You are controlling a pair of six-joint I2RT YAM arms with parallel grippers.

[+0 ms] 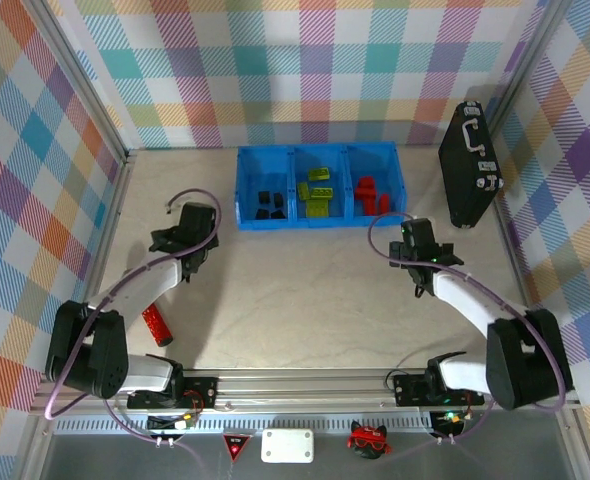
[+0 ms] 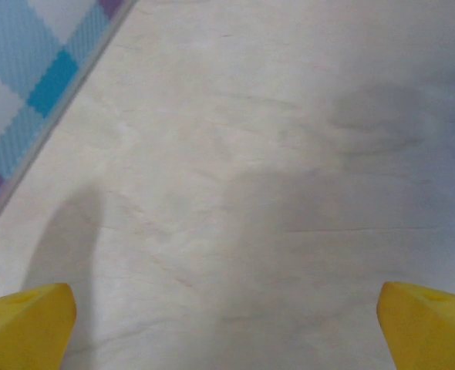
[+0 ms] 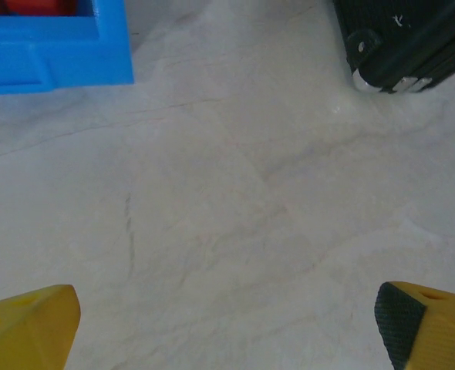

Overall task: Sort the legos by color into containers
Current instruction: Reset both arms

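The three joined blue containers (image 1: 315, 215) stand at the back of the table. Black legos (image 1: 270, 203) lie in the left bin, lime green legos (image 1: 317, 190) in the middle one, red legos (image 1: 368, 192) in the right one. My left gripper (image 1: 180, 238) hovers over bare table to the left of the bins, open, its yellow fingertips (image 2: 27, 327) far apart with nothing between them. My right gripper (image 1: 415, 238) is just in front of the right bin, open and holding nothing. In the right wrist view the bin's corner (image 3: 58, 54) and some red legos (image 3: 35, 6) appear at top left.
A black handled case (image 1: 470, 165) stands at the back right, with its corner (image 3: 412, 38) close ahead of my right gripper. A red cylinder (image 1: 157, 325) lies by the left arm. Checkered walls close in the back and both sides.
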